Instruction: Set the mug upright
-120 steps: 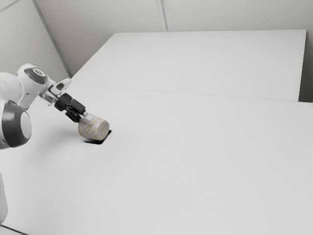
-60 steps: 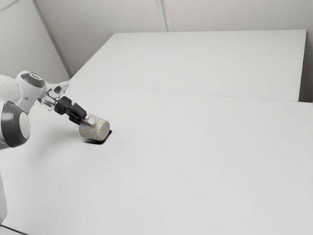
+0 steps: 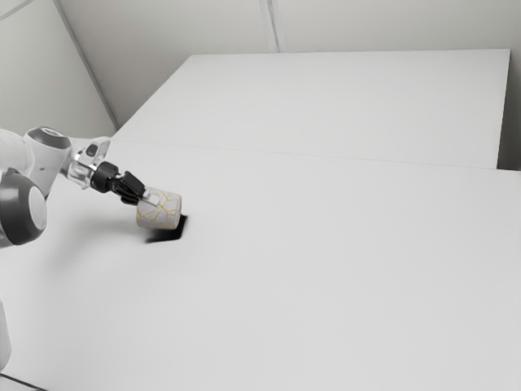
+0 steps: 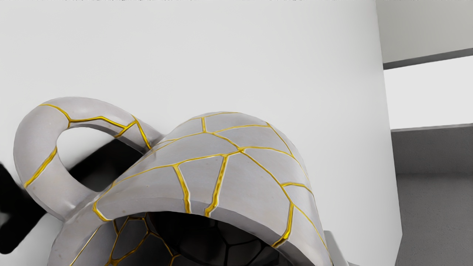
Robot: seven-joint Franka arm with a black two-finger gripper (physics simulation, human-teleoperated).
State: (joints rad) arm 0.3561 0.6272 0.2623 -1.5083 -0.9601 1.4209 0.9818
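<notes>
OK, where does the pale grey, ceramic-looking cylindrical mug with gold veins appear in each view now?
Exterior view: the mug is toward the view's left, at the black gripper's end.
Wrist view: in the foreground, rim facing the camera.
Shared landmark: the black shadow on the smooth white table, below the mug in exterior, visible through its handle in wrist.

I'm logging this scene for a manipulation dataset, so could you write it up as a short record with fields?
object: mug, pale grey with gold crack lines
handle: on the mug's side, its loop open
opening: faces the camera on the hand
pose: tilted, seemingly just off the white table
shadow: dark, on the table below the mug
gripper: black, appears shut on the mug
task status: mug not yet standing on the table
</notes>
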